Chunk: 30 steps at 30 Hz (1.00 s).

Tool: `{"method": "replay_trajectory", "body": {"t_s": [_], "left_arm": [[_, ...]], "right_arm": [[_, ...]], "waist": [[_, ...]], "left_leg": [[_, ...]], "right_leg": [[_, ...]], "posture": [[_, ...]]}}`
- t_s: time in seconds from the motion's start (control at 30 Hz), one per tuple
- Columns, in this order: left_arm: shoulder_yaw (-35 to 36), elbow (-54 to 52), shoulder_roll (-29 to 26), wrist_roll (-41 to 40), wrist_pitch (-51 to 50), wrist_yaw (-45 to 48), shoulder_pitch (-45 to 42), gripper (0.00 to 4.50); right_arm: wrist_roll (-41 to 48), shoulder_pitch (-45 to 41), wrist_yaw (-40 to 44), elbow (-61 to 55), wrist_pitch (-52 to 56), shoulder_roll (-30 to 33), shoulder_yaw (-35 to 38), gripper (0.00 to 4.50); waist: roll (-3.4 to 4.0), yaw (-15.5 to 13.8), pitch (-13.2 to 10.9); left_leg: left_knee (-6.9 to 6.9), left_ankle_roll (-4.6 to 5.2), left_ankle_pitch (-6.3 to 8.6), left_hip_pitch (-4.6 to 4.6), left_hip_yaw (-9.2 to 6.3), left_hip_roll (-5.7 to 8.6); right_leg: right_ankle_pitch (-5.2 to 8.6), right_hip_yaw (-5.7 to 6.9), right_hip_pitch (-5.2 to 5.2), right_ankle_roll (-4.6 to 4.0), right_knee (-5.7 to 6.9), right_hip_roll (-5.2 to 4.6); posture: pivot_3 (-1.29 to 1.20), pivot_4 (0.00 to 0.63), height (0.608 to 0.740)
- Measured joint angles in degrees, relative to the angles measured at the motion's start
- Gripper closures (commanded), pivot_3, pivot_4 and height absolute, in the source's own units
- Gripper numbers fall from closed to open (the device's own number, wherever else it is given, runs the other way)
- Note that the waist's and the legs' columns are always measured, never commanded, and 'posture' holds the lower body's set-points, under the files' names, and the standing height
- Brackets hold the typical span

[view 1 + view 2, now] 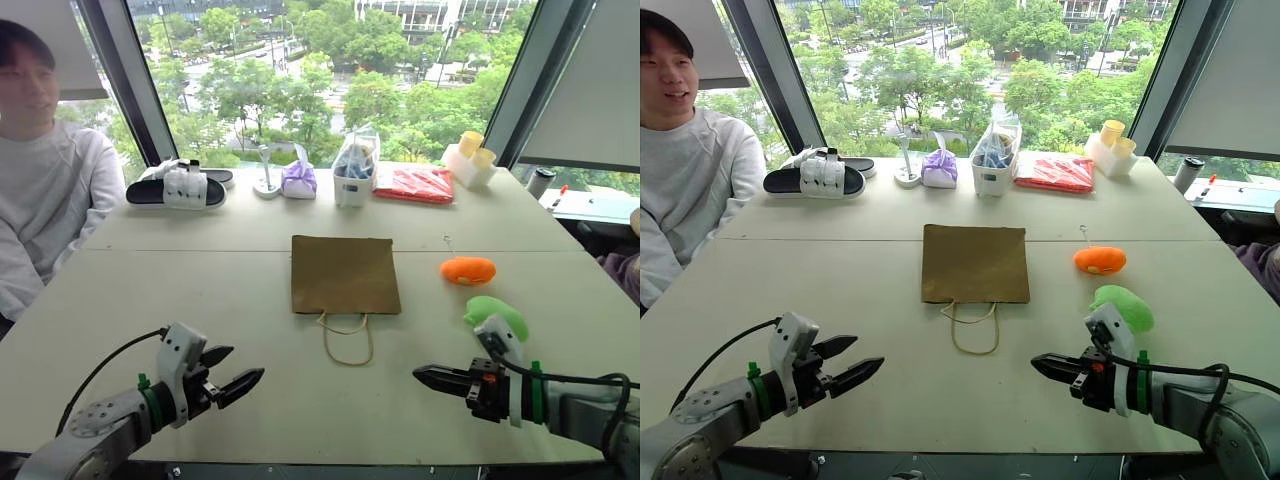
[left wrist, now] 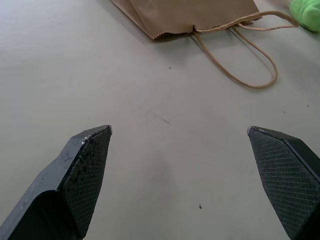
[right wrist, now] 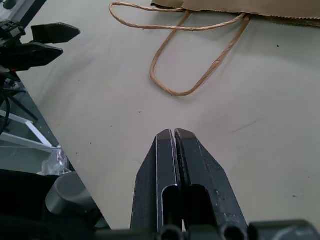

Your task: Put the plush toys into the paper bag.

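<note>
Both grippers hung empty: left gripper (image 1: 232,372) spread wide, right gripper (image 1: 428,376) pinched closed. Green plush toy (image 1: 497,312) at right's two o'clock probably squashes; grip its middle.

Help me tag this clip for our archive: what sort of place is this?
Probably an upper-floor office or lab room set up for testing: a large pale table against tall windows overlooking treetops and a street, with a person seated alongside, watching.
</note>
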<state>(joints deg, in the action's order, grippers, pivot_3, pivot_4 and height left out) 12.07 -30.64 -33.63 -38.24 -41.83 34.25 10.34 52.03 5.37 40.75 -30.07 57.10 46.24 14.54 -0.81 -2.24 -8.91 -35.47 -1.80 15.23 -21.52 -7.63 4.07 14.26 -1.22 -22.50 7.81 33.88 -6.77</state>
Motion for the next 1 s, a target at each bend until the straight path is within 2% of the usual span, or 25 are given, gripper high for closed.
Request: {"method": "replay_trajectory", "body": {"t_s": [0.4, 0.53, 0.63, 0.7, 0.87, 1.0], "left_arm": [[0.16, -0.75, -0.39, -2.43, -1.8, -0.8, -1.97, 0.04], [-1.38, 0.72, -4.51, 0.28, -0.87, 0.79, -7.06, 0.04], [-8.6, 6.02, -11.84, 8.69, 7.7, 8.58, -17.91, 0.04], [-13.44, 9.93, -13.38, 14.45, 15.99, 14.62, -24.74, 0.04], [-24.99, 22.39, -10.02, 23.76, 30.95, 24.9, -31.35, 0.04], [-29.57, 33.37, -4.54, 29.54, 40.31, 27.4, -37.68, 0.04]], "right_arm": [[0.03, 0.19, -1.52, -0.01, -0.04, -0.45, -0.26, 4.5], [0.25, 0.19, -2.17, -0.01, -0.02, -0.8, -0.17, 4.5], [0.39, -1.78, -2.15, 0.1, -0.01, -0.74, -0.54, 4.5], [0.37, -3.38, -2.27, 0.28, -0.02, -0.75, -0.74, 4.5], [0.25, -4.02, -3.89, 0.54, -0.05, -1.98, -0.94, 4.5], [0.23, -3.37, -6.09, -0.03, -0.14, -3.92, -1.1, 4.5]], "waist": [[0.0, 0.02, -0.01], [-0.04, -0.2, -0.05], [-0.05, -0.25, -0.1], [0.12, -0.06, -0.03], [0.09, 0.15, -0.04], [0.08, -0.14, -0.05]], "left_leg": [[0.01, 0.0, 0.0, 0.0, 0.0, 0.0], [0.01, 0.0, 0.0, 0.03, 0.01, 0.01], [-0.06, -0.02, -0.01, 0.01, 0.08, 0.06], [0.09, -0.01, -0.02, 0.01, 0.25, 0.06], [0.38, 0.09, 0.07, -0.08, 0.32, 0.05], [0.34, 0.06, 0.06, -0.33, 0.21, 0.06]], "right_leg": [[0.0, 0.0, -0.01, 0.0, 0.0, 0.0], [0.0, 0.03, 0.04, -0.01, 0.0, 0.02], [-0.05, 0.2, -0.03, -0.1, -0.15, 0.04], [-0.11, 0.14, 0.2, -0.18, -0.47, 0.01], [-0.24, 0.09, -0.15, 0.05, -0.56, -0.01], [-0.27, 0.3, -0.27, 0.1, -0.56, 0.01]], "posture": [[0.0, 0.15, 0.74], [0.0, 0.15, 0.74], [0.0, 0.15, 0.74], [0.0, 0.15, 0.74], [0.0, 0.15, 0.74], [0.0, 0.15, 0.74]]}}
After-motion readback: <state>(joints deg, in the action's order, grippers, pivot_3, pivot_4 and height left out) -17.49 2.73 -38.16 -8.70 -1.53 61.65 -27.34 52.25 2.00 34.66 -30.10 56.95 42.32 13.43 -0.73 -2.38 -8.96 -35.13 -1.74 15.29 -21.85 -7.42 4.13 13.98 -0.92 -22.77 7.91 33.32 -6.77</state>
